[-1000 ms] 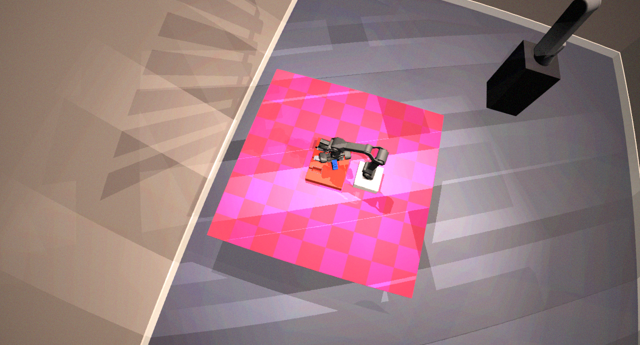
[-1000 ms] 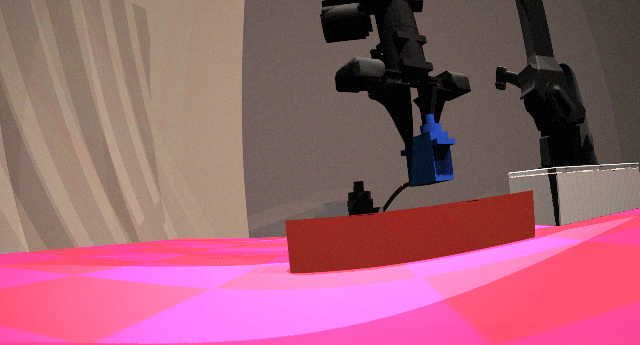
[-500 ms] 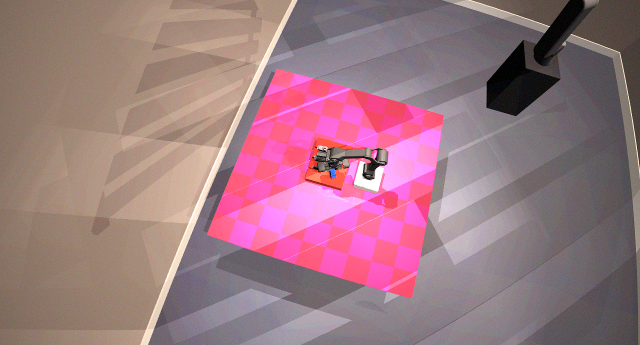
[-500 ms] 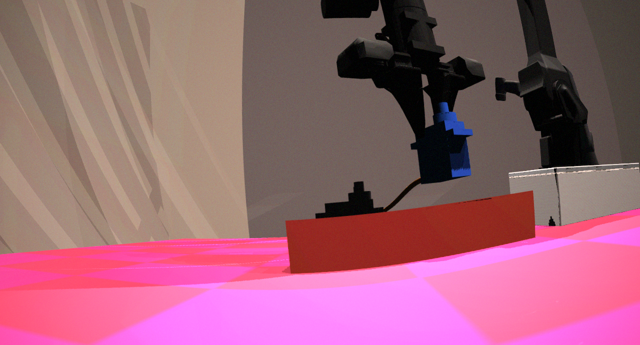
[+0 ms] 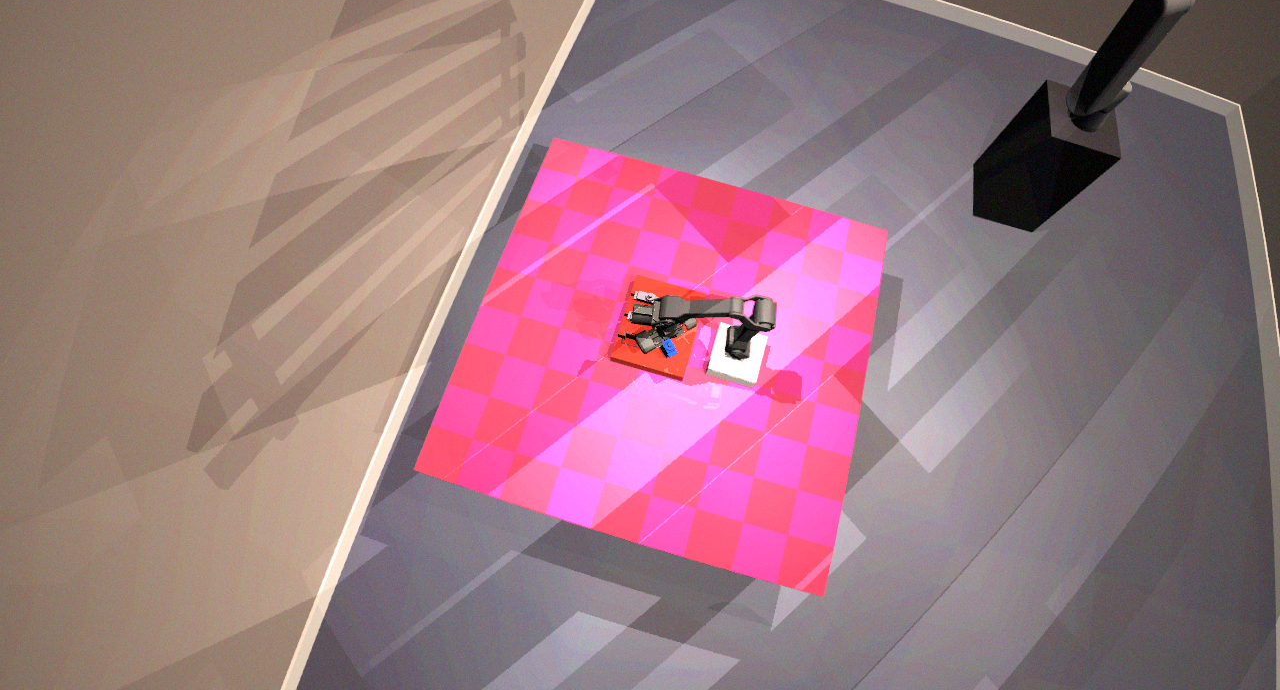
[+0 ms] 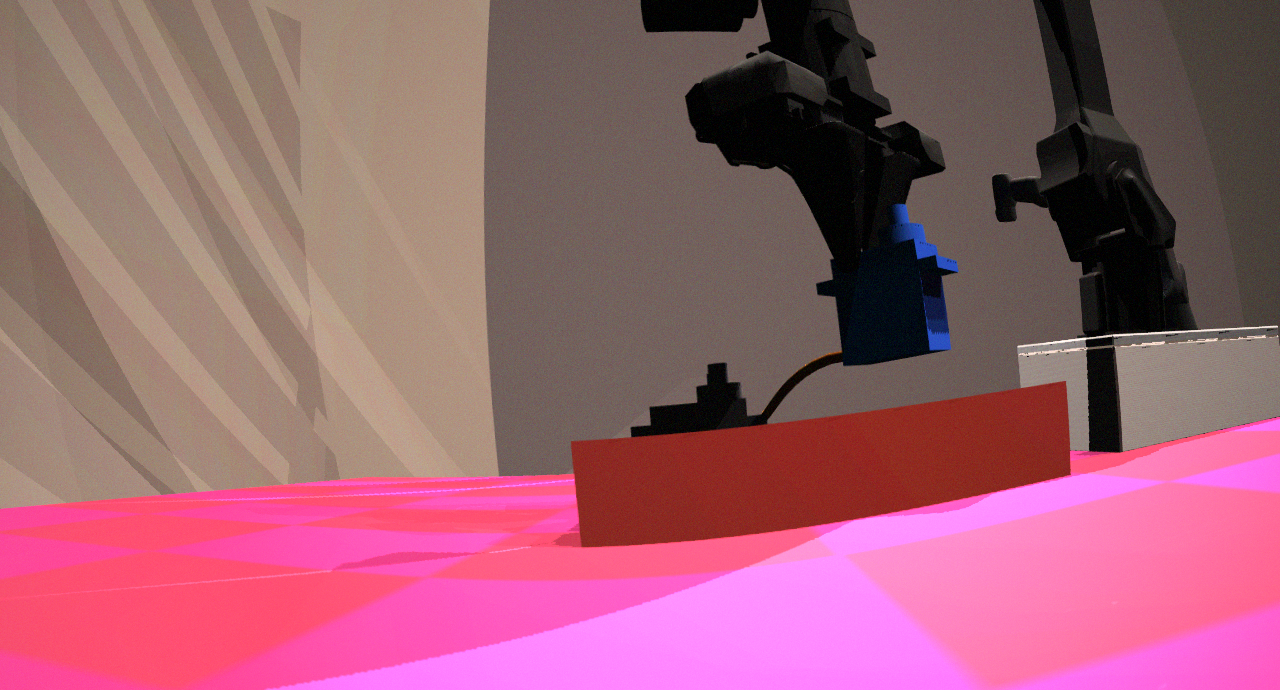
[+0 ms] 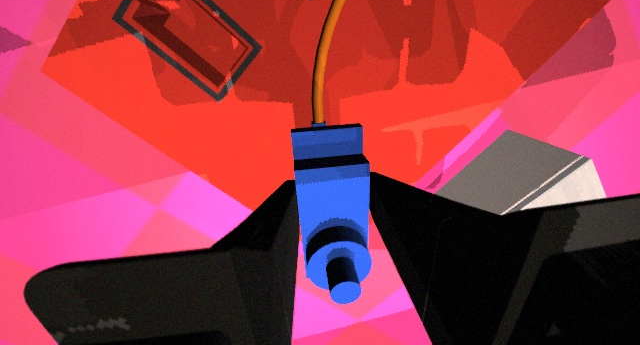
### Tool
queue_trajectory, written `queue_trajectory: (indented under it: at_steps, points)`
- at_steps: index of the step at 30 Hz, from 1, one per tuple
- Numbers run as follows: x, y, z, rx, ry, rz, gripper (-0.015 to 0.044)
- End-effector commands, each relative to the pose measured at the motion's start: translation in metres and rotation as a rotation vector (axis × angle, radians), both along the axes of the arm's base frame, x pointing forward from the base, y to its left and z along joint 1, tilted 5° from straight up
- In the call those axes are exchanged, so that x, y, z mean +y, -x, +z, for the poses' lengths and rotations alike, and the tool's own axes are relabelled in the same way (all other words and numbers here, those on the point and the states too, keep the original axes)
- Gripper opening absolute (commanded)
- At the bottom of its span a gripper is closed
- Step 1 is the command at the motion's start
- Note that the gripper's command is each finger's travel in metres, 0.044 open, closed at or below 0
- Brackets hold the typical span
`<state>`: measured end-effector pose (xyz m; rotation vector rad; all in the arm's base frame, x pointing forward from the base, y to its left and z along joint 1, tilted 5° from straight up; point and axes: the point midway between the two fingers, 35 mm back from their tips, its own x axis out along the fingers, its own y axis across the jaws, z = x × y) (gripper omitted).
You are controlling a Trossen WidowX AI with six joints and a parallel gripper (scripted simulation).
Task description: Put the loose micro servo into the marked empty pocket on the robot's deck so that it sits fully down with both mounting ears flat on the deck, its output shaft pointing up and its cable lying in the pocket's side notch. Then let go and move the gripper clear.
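Observation:
The blue micro servo [image 5: 669, 349] [image 6: 881, 310] [image 7: 332, 200] is held between the two black fingers of my gripper [image 7: 330, 185], which is shut on it. The servo hangs above the red deck [image 5: 648, 364] [image 6: 805, 480] [image 7: 225, 145], nearly upright, output shaft up. Its orange cable [image 6: 787, 385] [image 7: 320, 70] curves outward and down from the body. In the wrist view the grey-outlined empty pocket [image 7: 242, 66] lies up and to the left of the servo, turned at an angle to it. The pocket is hidden in the exterior view, and I cannot make it out in the top view.
Other servos stand on the deck: a pale one [image 5: 642, 296] in the top view and a dark one [image 6: 698, 415] in the exterior view. The arm's white base block [image 5: 729, 372] [image 6: 1190, 381] [image 7: 510, 165] stands beside the deck. Shadows cross the pocket area.

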<state>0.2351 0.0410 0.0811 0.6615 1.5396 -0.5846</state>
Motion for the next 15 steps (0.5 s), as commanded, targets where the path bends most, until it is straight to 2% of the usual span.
queue_trajectory:
  at_steps: [1, 15]
  points:
    - [0.0008, -0.0019, 0.0027, -0.018, -0.008, 0.124, 0.0000]
    - [0.0008, -0.0019, 0.0028, -0.051, -0.023, 0.606, 0.0000]
